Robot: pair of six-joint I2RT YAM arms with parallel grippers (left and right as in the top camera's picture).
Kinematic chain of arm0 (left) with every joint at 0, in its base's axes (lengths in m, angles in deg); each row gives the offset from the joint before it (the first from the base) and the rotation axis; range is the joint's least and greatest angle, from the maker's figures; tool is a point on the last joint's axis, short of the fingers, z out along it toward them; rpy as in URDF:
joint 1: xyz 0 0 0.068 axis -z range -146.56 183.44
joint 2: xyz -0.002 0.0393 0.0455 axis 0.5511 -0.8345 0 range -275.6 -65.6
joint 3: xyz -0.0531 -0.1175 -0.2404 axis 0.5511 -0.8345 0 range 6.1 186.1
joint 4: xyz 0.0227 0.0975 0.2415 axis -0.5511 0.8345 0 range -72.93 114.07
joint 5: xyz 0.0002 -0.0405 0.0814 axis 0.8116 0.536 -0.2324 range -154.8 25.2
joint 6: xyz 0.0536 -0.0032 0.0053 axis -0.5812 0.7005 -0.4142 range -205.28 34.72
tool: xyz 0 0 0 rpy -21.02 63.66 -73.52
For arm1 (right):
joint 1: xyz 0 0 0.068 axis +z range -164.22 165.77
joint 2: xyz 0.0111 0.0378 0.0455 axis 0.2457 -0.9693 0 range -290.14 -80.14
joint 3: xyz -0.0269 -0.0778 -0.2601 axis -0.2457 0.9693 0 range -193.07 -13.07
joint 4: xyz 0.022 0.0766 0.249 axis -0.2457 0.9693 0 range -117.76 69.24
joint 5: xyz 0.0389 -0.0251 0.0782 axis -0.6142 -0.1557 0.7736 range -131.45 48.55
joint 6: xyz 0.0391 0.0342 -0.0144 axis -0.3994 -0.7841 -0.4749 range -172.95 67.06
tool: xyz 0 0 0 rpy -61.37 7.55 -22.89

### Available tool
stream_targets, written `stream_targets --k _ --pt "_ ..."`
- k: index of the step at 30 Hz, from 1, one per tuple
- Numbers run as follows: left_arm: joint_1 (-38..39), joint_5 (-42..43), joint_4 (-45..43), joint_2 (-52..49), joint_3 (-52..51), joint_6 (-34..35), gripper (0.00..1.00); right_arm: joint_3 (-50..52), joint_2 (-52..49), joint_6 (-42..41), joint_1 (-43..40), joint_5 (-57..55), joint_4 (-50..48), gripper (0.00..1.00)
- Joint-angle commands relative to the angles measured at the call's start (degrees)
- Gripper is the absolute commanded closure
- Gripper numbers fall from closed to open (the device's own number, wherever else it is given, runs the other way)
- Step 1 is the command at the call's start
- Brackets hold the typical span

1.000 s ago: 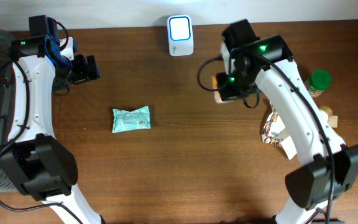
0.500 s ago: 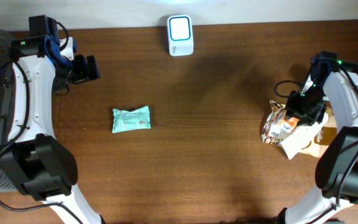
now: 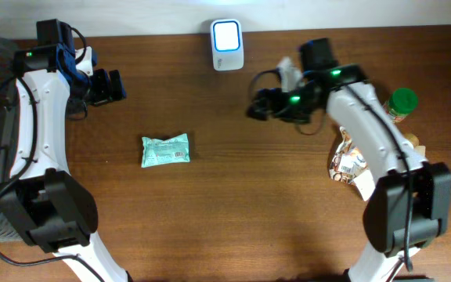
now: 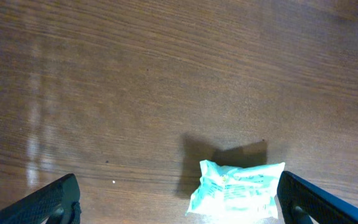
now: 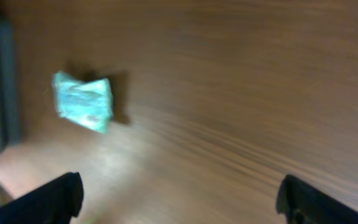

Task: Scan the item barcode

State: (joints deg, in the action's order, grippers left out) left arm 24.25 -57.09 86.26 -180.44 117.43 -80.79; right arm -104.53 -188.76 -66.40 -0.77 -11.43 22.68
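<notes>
nearest, on the right side of the table (image 3: 233, 211), a pile (image 3: 349, 163) of snack packs lies close to the right arm. about level with it, but well apart and left of the middle, the packet (image 3: 165, 150) lies flat on the bare wood, green and crinkled, apart from both claws.

farther back, the right claw (image 3: 254, 106) hangs over the wood right of the middle, pointing left. its wrist view is blurred, but the jaws sit at the two bottom corners, spread wide with only table between them, and the packet is small at the upper left. a green-lidded bottle (image 3: 402, 102) is at the right edge, behind the pile.

the left claw (image 3: 116, 84) is at the far left, beyond the packet and to its left. its jaws are also spread wide and grip nothing. in its wrist view the packet lies low in the frame, nearer the right jaw.

at the far edge, near the middle, sits the white scanner (image 3: 227, 34), its pale face lit.
</notes>
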Motion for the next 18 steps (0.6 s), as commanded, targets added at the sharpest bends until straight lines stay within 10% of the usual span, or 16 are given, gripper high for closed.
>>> stream_targets --k 1,5,11,18 --pt "-0.4 0.4 -0.1 1.0 0.2 -0.3 0.01 -0.7 -3.7 -9.8 7.5 1.3 -7.3 0.01" --pt "-0.4 0.4 -0.1 1.0 0.2 -0.3 0.01 -0.7 -11.3 -12.8 16.1 2.8 -17.5 0.05" --pt "-0.4 0.4 -0.1 1.0 0.2 -0.3 0.01 -0.7 -18.9 -20.0 22.3 2.8 -24.3 0.60" --pt "-0.4 0.4 -0.1 1.0 0.2 -0.3 0.01 -0.7 -22.7 -20.1 23.1 6.1 -25.5 0.47"
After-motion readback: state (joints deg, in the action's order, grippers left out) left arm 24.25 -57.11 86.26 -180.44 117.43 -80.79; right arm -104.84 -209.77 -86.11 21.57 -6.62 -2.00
